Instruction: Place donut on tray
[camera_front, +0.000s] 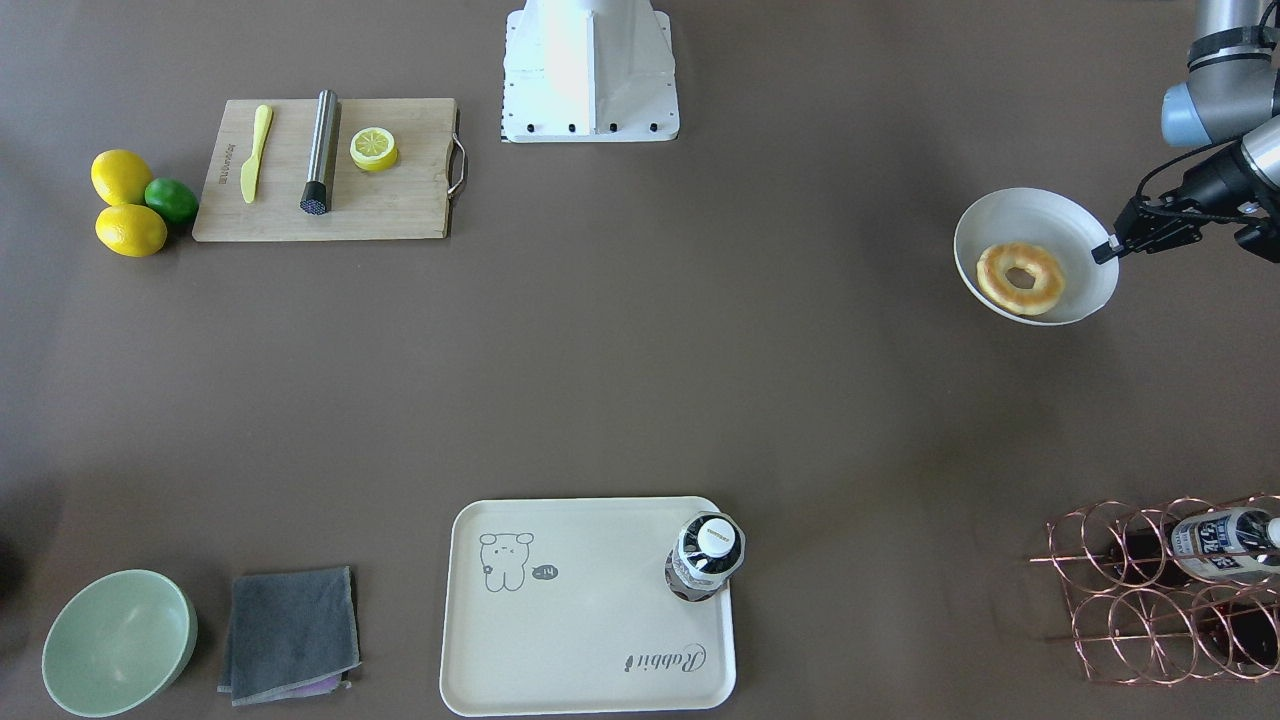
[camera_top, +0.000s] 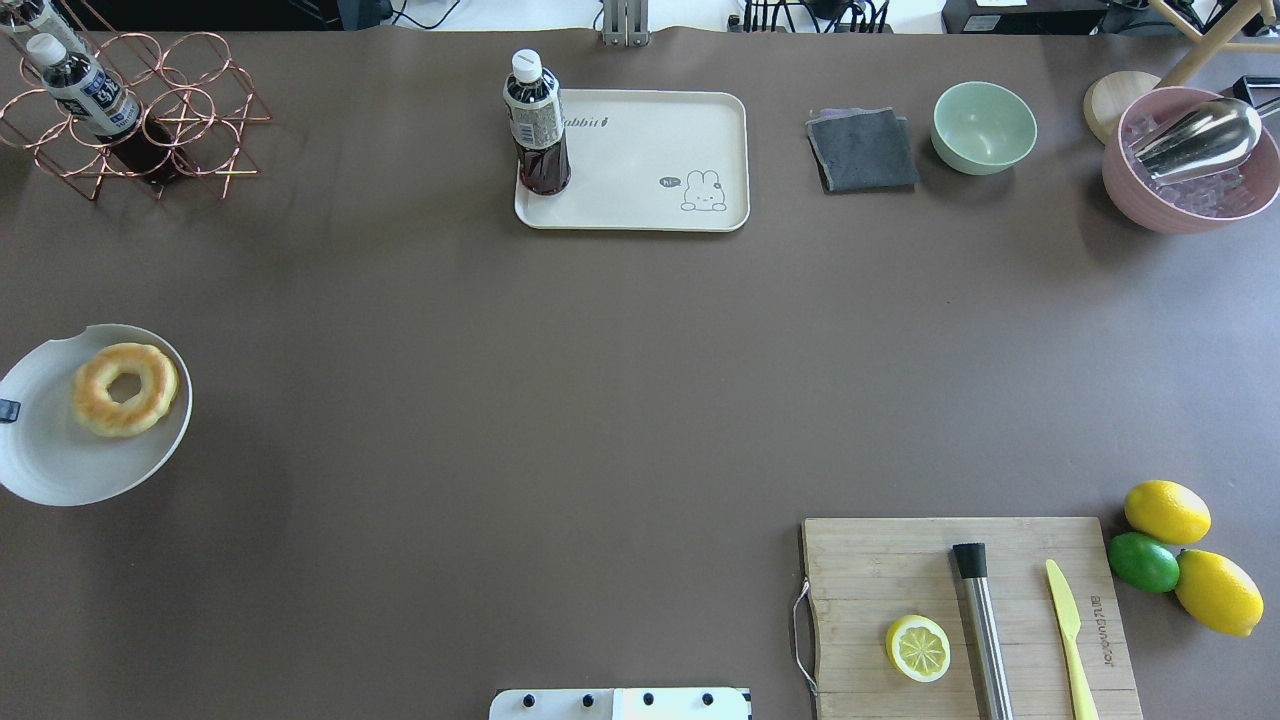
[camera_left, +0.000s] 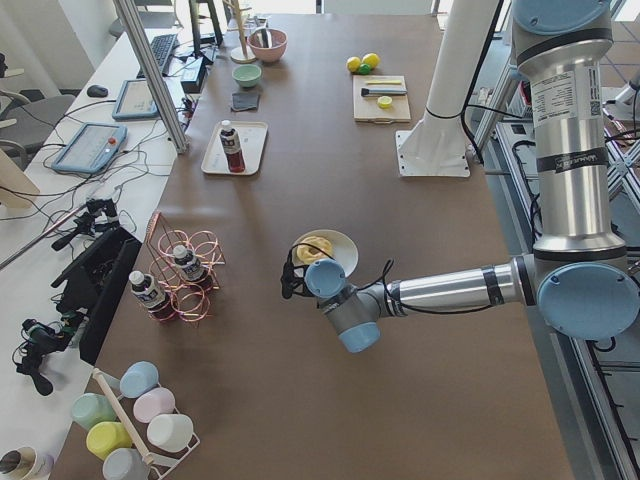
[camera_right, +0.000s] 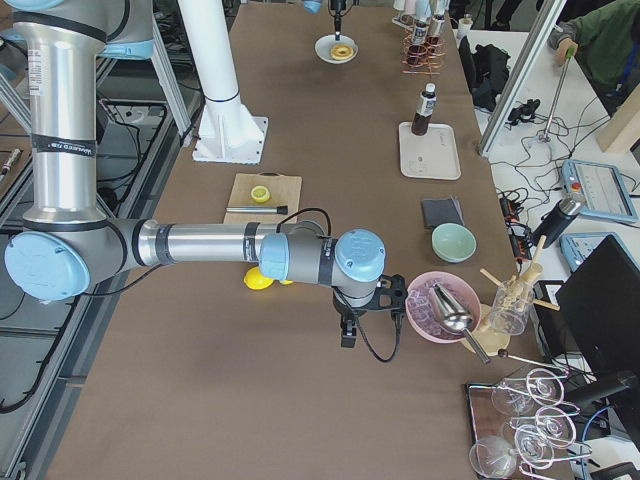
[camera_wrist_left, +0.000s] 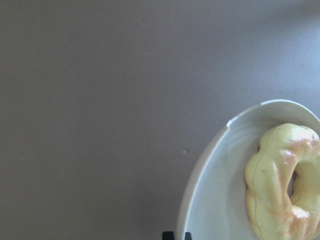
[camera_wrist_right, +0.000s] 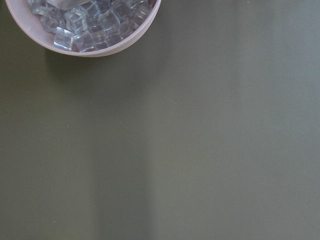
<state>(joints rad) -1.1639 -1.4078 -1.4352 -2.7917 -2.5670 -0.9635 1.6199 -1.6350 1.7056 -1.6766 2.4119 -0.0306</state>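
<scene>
Donut (camera_front: 1020, 278): glossy golden ring with browned patches. It lies flat in a shallow round white dish (camera_front: 1010, 215) with a notched rim, near the left end of the brown worktop (camera_front: 640, 380), midway between its long edges.

Left gripper (camera_front: 1105, 250): its black fingertips straddle the dish rim and appear clamped on it, though the wrist view cuts the contact off. The donut sits across the dish, apart from the fingers.

Tray (camera_front: 590, 610): smooth cream rectangle with rounded corners, at the middle of the operators' edge. One upright bottle (camera_front: 705, 555) of dark liquid stands in one of its corners.

Right gripper (camera_right: 346, 338): hangs beside a pink bowl (camera_right: 420, 325) of clear ice cubes (camera_wrist_right: 90, 25) near the right end. Its fingers are wide apart.
</scene>
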